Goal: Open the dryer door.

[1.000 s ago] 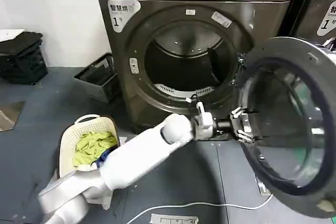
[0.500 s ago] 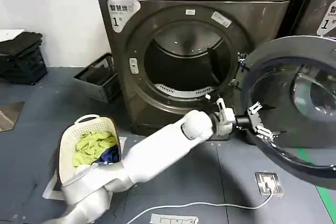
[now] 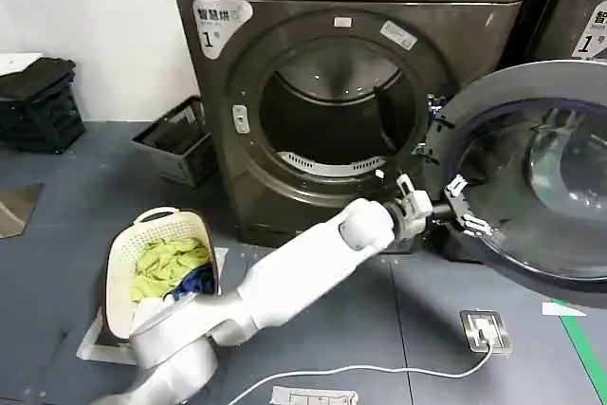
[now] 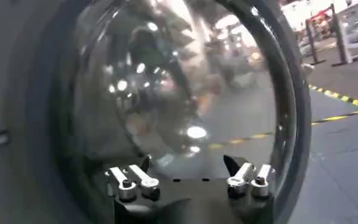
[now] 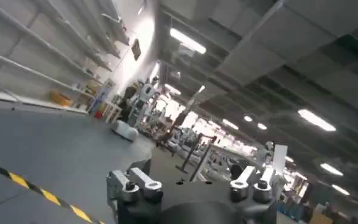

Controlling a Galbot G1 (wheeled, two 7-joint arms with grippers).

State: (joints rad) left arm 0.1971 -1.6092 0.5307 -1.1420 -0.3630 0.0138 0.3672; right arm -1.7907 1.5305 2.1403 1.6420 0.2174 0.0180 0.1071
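1. The dryer door (image 3: pixel 531 187) hangs swung wide to the right of the dryer (image 3: pixel 341 92), drum mouth exposed.
2. The left gripper (image 3: pixel 462 215), fingers spread apart, sits against the door's inner rim, clamping nothing.
3. The right gripper (image 5: pixel 191 182), fingers apart, points off at the room.

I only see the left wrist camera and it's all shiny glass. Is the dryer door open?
Observer: Yes. In the head view the dryer door is swung wide to the right of the dryer.
Operator: Where's my left arm?
Observer: The left gripper is at the door's lower rim, on the side nearest the dryer.
Operator: What's on the floor?
Observer: A white laundry basket holding green clothes.
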